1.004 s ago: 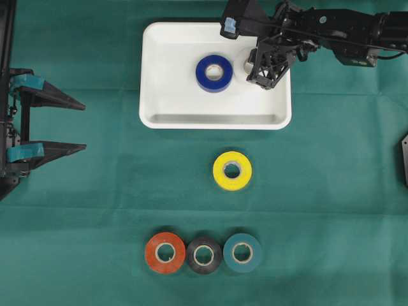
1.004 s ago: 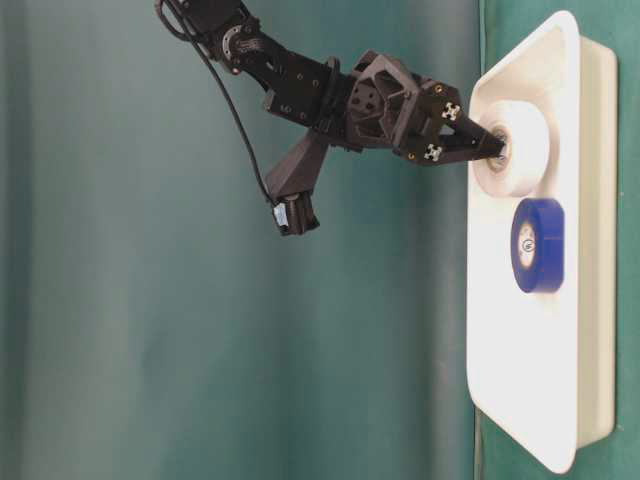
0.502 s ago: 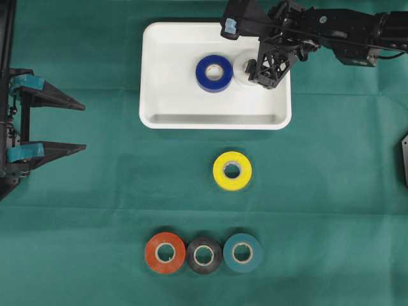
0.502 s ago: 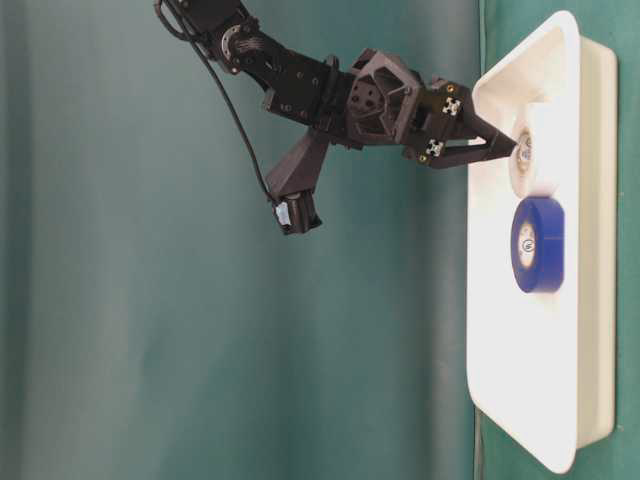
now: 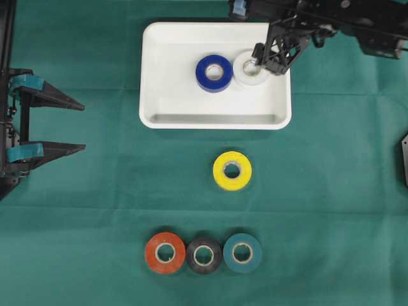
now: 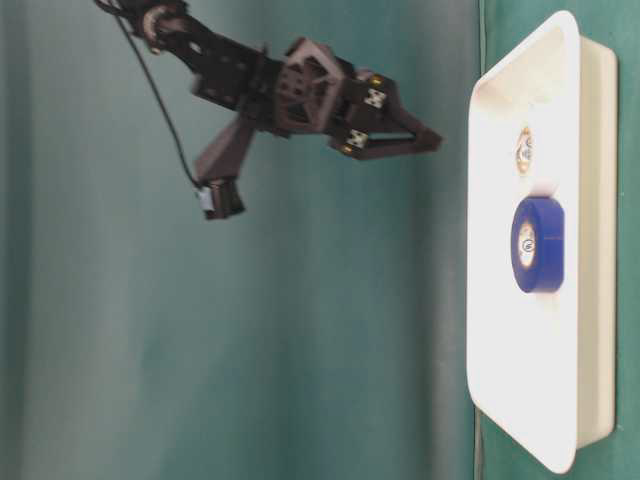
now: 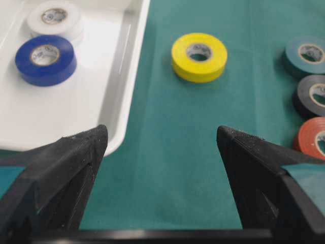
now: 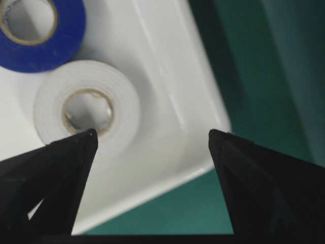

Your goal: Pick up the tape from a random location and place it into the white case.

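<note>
Overhead view: white tape [image 5: 249,68] flat in white case [image 5: 166,83], far-right corner, touching blue tape [image 5: 214,72]. Right gripper [image 5: 271,60] above it, jaws spread, grasping nothing. Left gripper [image 5: 80,126] at left edge, jaws spread wide, empty. Yellow tape [image 5: 232,170] near, on green cloth [image 5: 331,210].

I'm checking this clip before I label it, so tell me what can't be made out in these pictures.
- White tape, table-level view: it blends into the glaring white case; only its core shows.
- Yellow, red, black and teal rolls: outside the table-level and right wrist views.
- Red tape, left wrist view: cut off by the right edge.
- Right arm, overhead view: cut off at the top edge past the right claw.
- Printing on the roll cores: too small everywhere.
</note>
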